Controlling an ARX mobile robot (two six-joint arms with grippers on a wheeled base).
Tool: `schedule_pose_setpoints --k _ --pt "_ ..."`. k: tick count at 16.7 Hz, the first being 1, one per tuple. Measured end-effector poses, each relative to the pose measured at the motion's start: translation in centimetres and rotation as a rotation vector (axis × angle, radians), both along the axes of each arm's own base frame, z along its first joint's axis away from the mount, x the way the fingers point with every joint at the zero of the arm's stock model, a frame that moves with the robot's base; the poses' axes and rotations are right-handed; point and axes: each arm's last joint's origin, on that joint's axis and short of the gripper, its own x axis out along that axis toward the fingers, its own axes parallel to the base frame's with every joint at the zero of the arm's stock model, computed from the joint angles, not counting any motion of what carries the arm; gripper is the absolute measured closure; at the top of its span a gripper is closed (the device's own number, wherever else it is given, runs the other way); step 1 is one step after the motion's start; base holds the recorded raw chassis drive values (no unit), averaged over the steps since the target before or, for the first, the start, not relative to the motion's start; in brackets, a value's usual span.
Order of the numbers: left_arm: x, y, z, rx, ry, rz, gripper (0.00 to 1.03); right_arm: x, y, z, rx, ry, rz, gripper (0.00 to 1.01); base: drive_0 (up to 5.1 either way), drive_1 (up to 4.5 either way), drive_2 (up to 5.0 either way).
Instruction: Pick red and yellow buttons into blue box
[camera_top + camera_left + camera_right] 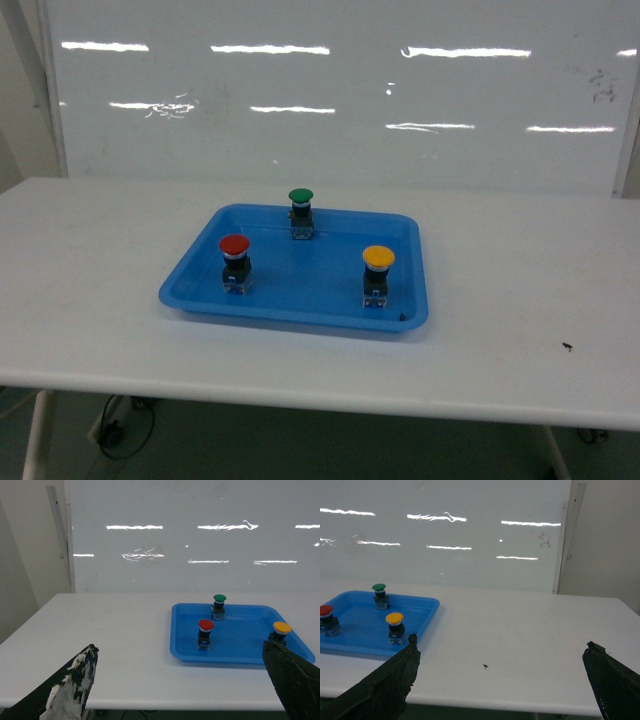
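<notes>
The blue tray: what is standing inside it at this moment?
Inside the blue tray three push buttons stand upright and apart: the red button front left, the yellow button front right, the green button at the back. Nothing covers them.

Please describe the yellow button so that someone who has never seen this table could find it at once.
On the white table lies a shallow blue tray with three push buttons standing upright in it. The yellow button stands near the tray's right edge in the head view. Only its cap is yellow; the red button is at the left and the green button at the back.
</notes>
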Motion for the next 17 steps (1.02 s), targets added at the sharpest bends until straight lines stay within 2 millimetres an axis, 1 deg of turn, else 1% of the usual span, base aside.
schedule_pose_setpoints --k 6,8,11,14,15,16,17 --pt "0.0 0.0 0.0 0.000 0.002 0.000 0.05 0.0 0.0 0.0 0.000 -0.001 0.000 0.03 0.0 0.20 -0.2" --pt "0.0 0.0 0.0 0.000 0.002 0.000 0.05 0.5 -0.3 0.5 0.007 -0.040 0.003 0.03 0.0 0.00 0.0" --pt "0.0 0.0 0.0 0.000 0.002 0.000 0.05 2.1 -0.7 0.9 0.013 -0.016 -0.017 0.03 0.0 0.00 0.0" --pt "0.0 0.0 0.0 0.000 0.002 0.000 0.05 4.7 -0.5 3.7 0.005 -0.073 0.021 0.03 0.0 0.00 0.0" --pt "0.0 0.0 0.0 -0.001 0.000 -0.001 0.05 5.7 -0.5 4.2 -0.007 -0.078 0.022 0.03 0.0 0.00 0.0" --pt "0.3 -0.1 0.6 0.003 -0.052 -0.032 0.05 6.4 -0.5 4.4 -0.010 -0.072 0.022 0.03 0.0 0.00 0.0" --pt "1.0 -0.1 1.4 0.019 -0.063 -0.043 0.05 7.0 -0.4 4.6 -0.016 -0.063 0.029 0.03 0.0 0.00 0.0"
